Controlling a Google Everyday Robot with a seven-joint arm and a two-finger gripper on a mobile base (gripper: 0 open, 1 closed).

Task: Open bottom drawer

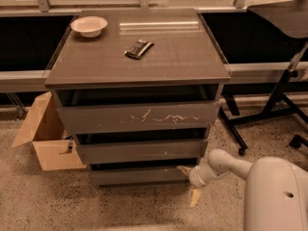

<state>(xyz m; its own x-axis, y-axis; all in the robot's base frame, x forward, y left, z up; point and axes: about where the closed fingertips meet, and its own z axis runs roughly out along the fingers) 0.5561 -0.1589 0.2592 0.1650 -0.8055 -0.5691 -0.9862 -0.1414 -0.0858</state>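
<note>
Camera view: gripper (189, 183) at 3 o'clock of bottom drawer (137, 176), fingers spread, upper fingertip possibly touching its right end. Drawer is lowest in cabinet (168, 61), front roughly flush.

Dim warm light glares on the cabinet top (183, 57); the hand (190, 183) low beside the bottom drawer (137, 176) shows pale.

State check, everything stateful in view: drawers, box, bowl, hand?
bottom drawer: looks shut
middle drawer: looks shut
top drawer: looks shut, front scratched
cardboard box: open, flaps up
bowl: upright, looks empty
hand: open, at bottom drawer's right end, one finger by its top edge
</note>
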